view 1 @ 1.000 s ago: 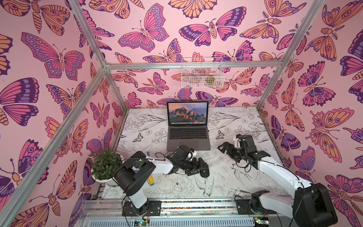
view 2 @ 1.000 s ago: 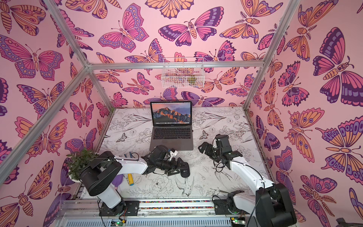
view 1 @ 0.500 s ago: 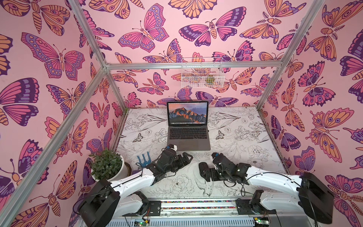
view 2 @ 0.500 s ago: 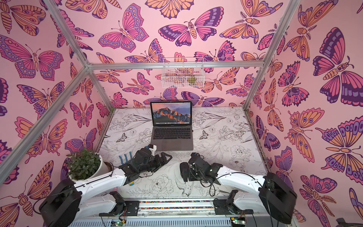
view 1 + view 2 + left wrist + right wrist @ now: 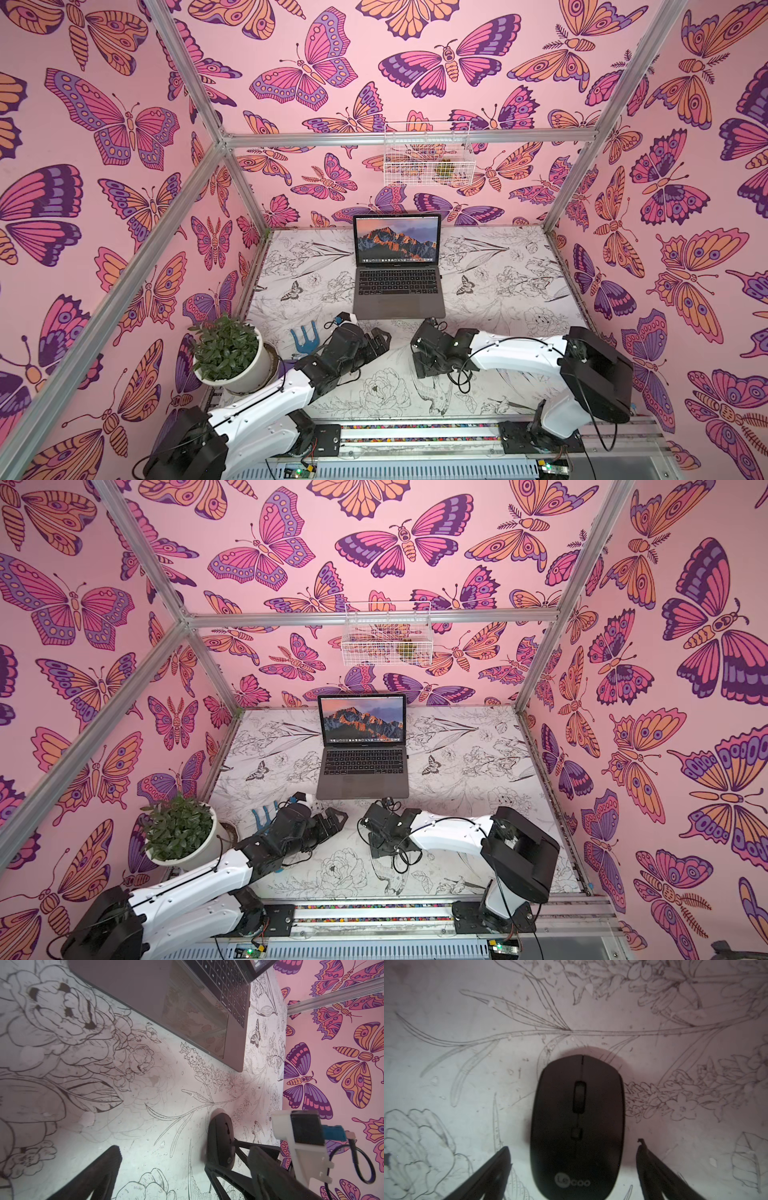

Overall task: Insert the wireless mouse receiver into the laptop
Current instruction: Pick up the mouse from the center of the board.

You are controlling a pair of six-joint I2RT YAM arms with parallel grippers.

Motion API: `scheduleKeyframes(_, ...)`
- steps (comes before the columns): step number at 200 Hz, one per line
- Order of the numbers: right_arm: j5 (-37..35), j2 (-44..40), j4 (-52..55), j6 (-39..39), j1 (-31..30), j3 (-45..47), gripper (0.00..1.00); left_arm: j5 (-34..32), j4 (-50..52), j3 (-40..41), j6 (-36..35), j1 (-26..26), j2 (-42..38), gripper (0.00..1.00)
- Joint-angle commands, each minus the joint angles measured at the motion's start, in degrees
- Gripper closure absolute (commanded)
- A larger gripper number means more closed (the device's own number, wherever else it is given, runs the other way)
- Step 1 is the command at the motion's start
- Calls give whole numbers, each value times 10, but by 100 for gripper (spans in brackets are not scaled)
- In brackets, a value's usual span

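Note:
The laptop (image 5: 398,286) stands open at the middle of the table, orange mountain on its screen; its front corner shows in the left wrist view (image 5: 234,1051). A tiny dark stub, apparently the wireless mouse receiver (image 5: 440,274), shows at the laptop's right edge beside the keyboard. A black mouse (image 5: 577,1126) lies flat between the spread fingers of my right gripper (image 5: 574,1157), open, with a gap on each side. In both top views my right gripper (image 5: 422,357) covers the mouse. My left gripper (image 5: 384,338) hovers open and empty just left of it.
A potted plant (image 5: 226,353) in a white pot stands at the front left. A blue fork-shaped tool (image 5: 305,336) lies beside it, behind my left arm. A white wire basket (image 5: 428,160) hangs on the back wall. Metal frame posts edge the table.
My right gripper has moved from beside the laptop's front right corner down over the mouse, jaws narrowing slightly. My left gripper has drawn back from the mouse and opened a little.

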State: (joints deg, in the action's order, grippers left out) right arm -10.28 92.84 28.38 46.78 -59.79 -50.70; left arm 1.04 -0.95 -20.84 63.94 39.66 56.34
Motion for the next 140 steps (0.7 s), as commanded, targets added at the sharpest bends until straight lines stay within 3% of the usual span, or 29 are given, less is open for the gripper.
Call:
scheduleKeyframes(1,-23,11,35,10,-5,-15,10,-22,19,12,-2,-4,-10,2)
scheduleKeyframes(54,-20,42,36,3,-5,-31,25,-24,19,14,-1,-6,-9,2)
scheduleKeyframes(106,-53,17,37,8,-3,-31,49,-28,20,14,0,-9,-1,1)
scheduleKeyframes(140,-52,-50,24,-26,63,-25,57,-34,20,12,3,-15,3,1)
